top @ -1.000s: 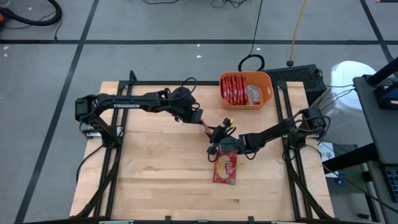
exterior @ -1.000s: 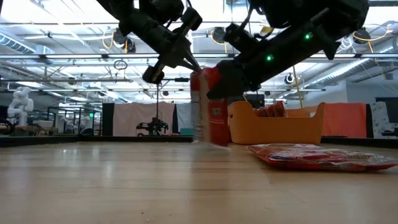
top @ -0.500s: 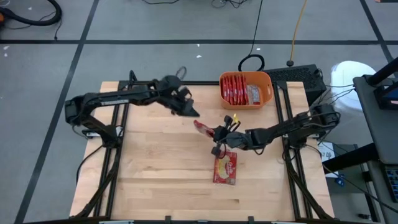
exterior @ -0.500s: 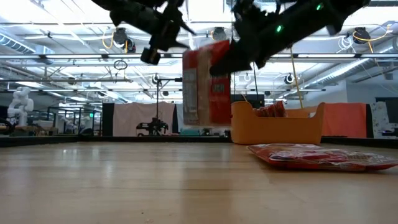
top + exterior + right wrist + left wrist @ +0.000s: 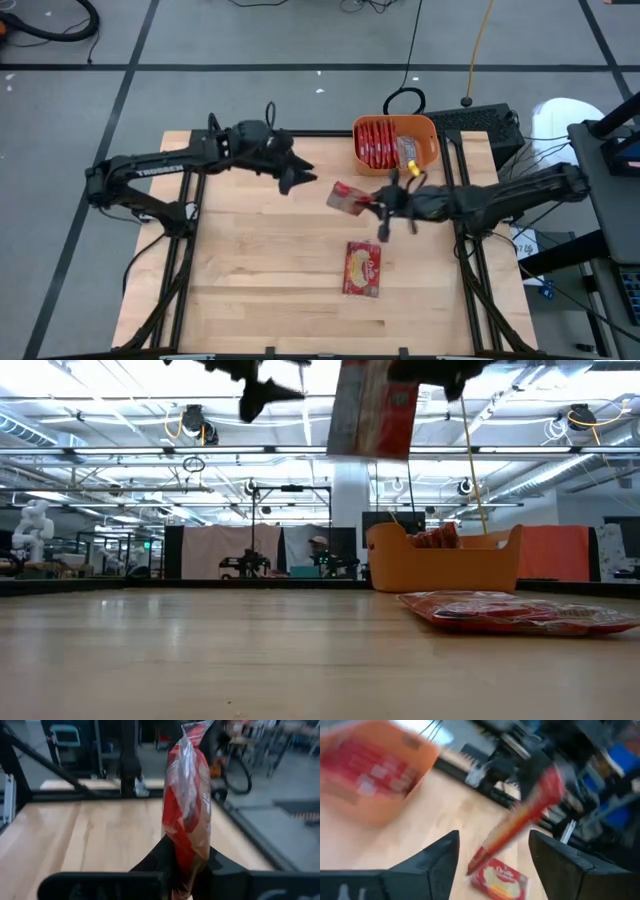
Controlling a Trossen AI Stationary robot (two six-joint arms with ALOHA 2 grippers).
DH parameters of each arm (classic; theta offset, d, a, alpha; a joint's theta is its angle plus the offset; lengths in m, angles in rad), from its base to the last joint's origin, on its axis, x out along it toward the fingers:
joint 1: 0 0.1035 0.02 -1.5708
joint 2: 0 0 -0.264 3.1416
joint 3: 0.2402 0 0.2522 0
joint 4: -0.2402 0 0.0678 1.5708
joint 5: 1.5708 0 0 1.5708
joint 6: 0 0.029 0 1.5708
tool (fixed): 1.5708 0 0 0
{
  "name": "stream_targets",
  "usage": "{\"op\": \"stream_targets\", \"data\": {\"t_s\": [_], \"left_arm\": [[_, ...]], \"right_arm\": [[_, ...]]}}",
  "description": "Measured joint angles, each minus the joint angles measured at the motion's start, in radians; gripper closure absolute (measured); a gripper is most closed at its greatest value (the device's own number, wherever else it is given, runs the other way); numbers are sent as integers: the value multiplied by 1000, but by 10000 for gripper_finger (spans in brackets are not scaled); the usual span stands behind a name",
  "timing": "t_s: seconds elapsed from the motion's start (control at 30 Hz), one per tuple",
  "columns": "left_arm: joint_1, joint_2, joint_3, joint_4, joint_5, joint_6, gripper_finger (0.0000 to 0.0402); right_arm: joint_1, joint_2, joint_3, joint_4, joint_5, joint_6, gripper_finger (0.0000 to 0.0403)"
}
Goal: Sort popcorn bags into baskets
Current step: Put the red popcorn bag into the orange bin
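Note:
A red popcorn bag [image 5: 347,197] hangs in the air above the table's middle, with my right gripper [image 5: 374,202] shut on it; the low view shows this bag [image 5: 372,410] high above the tabletop. A second popcorn bag [image 5: 363,268] lies flat on the wood nearer the front edge. The orange basket [image 5: 396,143] stands at the far edge and holds several red bags. My left gripper [image 5: 303,180] stands open to the left of the held bag, apart from it and with nothing between its fingers [image 5: 440,865]. My right gripper pinches the bag's near end [image 5: 186,851] between its two fingers. The fingers come about level from the table's right side and point left. The bag juts out beyond the fingertips on edge, lifted clear of the table.
Black frame rails [image 5: 465,250] run along both sides of the table. Bare wood lies at the left and front. Seen from table height, the basket [image 5: 445,560] is behind the lying bag [image 5: 510,610].
My left gripper has opened, let go of the bag and drawn back up. My right gripper has shut on the bag, lifted it higher and carried it toward the far right, nearer the basket.

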Motion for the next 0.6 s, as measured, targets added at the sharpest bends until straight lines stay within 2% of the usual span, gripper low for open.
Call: {"op": "stream_targets", "data": {"t_s": [0.07,0.2,0.3,0.37,0.47,0.6], "left_arm": [[-45,1,0,51,-28,99,147],[-119,20,0,130,-155,223,113],[-142,45,0,174,-227,267,87],[-142,63,0,199,-216,268,73],[-138,111,0,290,-127,262,68],[-144,166,0,386,-41,258,86]], "right_arm": [[-4,-48,0,5,0,-41,382],[-16,-113,0,16,-3,-13,382],[-16,-137,0,25,-62,9,382],[-16,-142,0,28,-102,32,382],[-15,-141,0,31,-112,73,382],[-15,-141,0,31,-111,85,382]]}}
